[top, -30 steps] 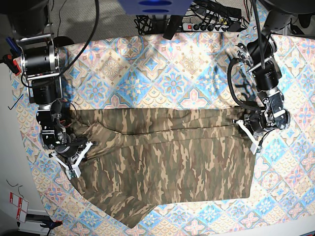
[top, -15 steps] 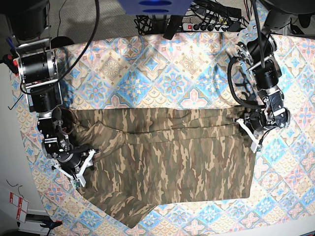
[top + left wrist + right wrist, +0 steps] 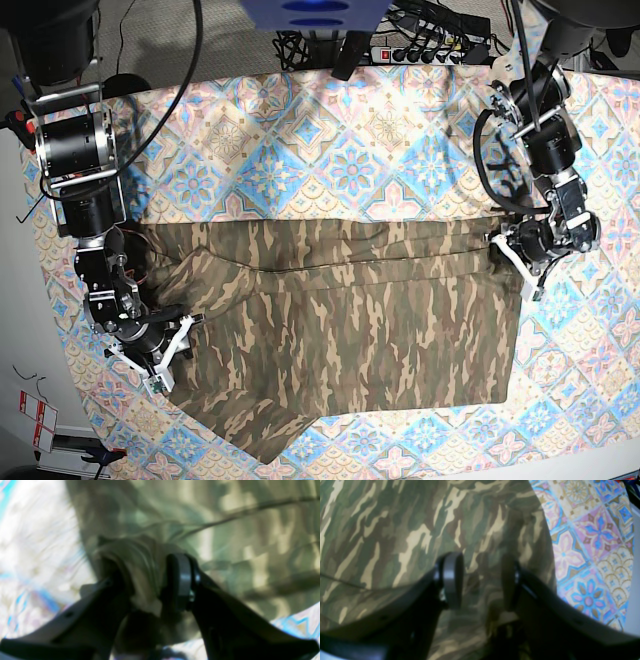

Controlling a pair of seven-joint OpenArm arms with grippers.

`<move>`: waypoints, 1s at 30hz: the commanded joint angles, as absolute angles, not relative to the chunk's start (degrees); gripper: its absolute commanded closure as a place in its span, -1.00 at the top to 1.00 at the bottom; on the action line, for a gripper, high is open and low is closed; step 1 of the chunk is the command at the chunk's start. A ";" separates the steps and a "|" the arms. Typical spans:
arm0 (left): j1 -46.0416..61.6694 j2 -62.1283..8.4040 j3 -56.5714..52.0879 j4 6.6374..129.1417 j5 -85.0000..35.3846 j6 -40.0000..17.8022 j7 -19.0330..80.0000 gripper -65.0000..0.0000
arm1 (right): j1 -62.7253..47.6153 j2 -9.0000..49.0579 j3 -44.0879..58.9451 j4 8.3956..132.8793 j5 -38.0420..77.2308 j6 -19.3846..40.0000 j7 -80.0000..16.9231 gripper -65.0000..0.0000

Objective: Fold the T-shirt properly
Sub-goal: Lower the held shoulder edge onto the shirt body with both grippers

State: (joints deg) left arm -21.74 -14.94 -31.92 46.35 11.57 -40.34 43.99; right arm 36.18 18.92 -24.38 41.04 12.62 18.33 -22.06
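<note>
Camouflage cloth fills most of what I see: the T-shirt point(image 3: 340, 330) lies spread across the tile-patterned cloth point(image 3: 330, 140) on the bench, its long top edge running from one arm to the other. From my left wrist camera, the left gripper point(image 3: 147, 580) has its jaws partly apart with a bunched tan fold of the shirt between them. On my right wrist view, the right gripper point(image 3: 480, 580) stands with jaws partly apart over the shirt's edge, fabric showing between the pads. I can read no label or writing anywhere; the wrist views are blurred.
</note>
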 commanded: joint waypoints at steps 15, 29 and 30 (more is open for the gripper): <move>-21.23 -11.47 -37.58 70.29 11.82 -40.00 44.18 -0.32 | 38.11 19.47 -23.78 46.37 13.58 18.15 -20.70 -0.02; -14.29 -10.42 -41.19 79.25 11.91 -40.00 43.82 -0.31 | 27.12 19.74 -7.34 67.91 13.23 18.15 -32.13 -0.02; -14.11 -10.42 -41.19 79.25 11.91 -40.00 43.82 -0.31 | 25.98 19.74 -6.02 69.49 13.23 18.15 -33.10 -0.02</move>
State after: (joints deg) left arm -13.17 -9.39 -41.06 78.04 12.58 -40.27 44.86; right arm 25.02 19.29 -6.28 68.66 12.78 17.91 -33.80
